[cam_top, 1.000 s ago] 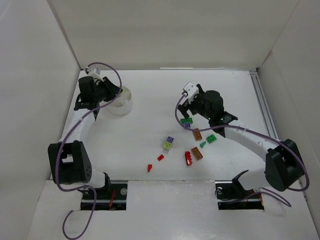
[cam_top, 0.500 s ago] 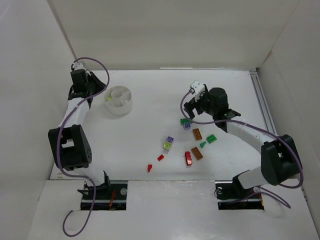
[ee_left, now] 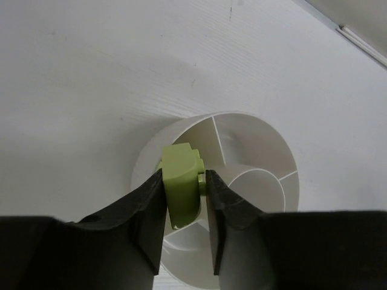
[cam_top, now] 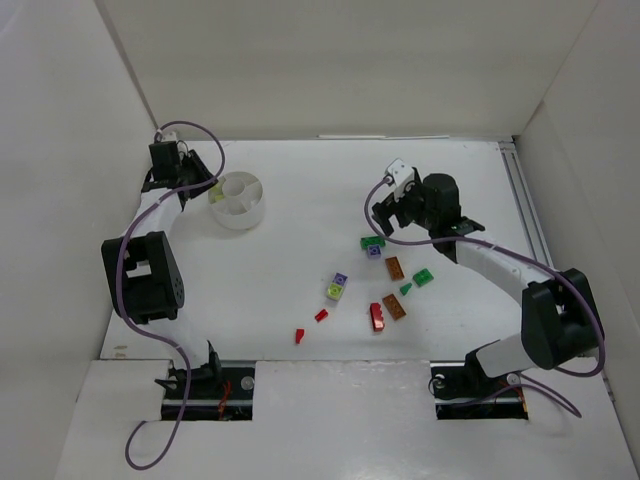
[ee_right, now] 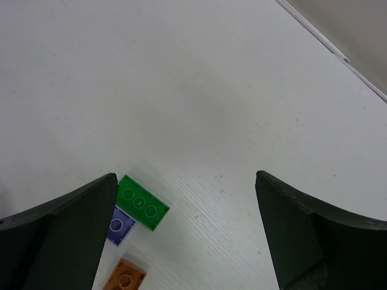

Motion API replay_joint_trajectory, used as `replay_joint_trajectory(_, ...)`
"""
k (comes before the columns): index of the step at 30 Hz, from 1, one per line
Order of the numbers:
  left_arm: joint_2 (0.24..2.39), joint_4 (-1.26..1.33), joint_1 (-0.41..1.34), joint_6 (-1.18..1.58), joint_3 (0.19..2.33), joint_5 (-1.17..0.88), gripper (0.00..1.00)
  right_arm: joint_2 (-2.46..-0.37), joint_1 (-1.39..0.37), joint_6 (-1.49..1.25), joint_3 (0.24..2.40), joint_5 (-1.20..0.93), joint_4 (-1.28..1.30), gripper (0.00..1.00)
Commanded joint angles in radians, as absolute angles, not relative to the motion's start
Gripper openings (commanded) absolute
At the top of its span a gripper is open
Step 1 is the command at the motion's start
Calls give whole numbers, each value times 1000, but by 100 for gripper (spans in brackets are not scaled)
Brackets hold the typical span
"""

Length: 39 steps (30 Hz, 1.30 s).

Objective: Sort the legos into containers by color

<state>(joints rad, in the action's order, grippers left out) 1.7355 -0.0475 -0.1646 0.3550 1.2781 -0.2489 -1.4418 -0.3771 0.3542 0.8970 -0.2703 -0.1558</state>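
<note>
A flat white worktop (cam_top: 290, 215) with a faint ribbed grain is boxed in by plain white panel walls, one along its far edge (cam_top: 330, 60), one along its left edge (cam_top: 60, 200) and one along its right edge (cam_top: 590, 180). A pale grey metal rail (cam_top: 523, 205) runs along the right edge, and a thin light strip (cam_top: 380, 137) lies at the far edge. A white board (cam_top: 340, 410) covers the near edge, with two dark rectangular cut-outs (cam_top: 215, 388) in it.

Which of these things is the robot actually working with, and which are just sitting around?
In the job: yellow-green brick, pinched in the left gripper; white divided cup; loose bricks on the table; right gripper, open.
Just there: purple cables; rail at the table edge; white walls.
</note>
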Motion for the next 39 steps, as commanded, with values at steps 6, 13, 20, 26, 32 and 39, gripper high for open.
replay_joint_trajectory(6, 1690, -37, -164, 328, 1292, -284, 39, -1451, -368, 347, 942, -308, -155, 100)
replay_joint_trajectory(13, 1617, -46, -164, 318, 1281, -272, 59, -1417, -388, 347, 920, -273, -144, 100)
replay_joint_trajectory(20, 1431, 58, -154, 373, 1122, -374, 100, -1428, -541, 270, 949, -166, -23, 100)
replay_joint_trajectory(26, 1217, 106, -3, 455, 947, -342, 100, -1525, -687, 54, 997, -19, 121, 100)
replay_joint_trajectory(32, 1071, 115, 151, 532, 758, -279, 100, -1546, -710, -217, 973, 44, 156, 99)
replay_joint_trajectory(39, 1029, 9, 296, 601, 712, -169, 100, -1604, -738, -403, 1046, 58, 273, 97)
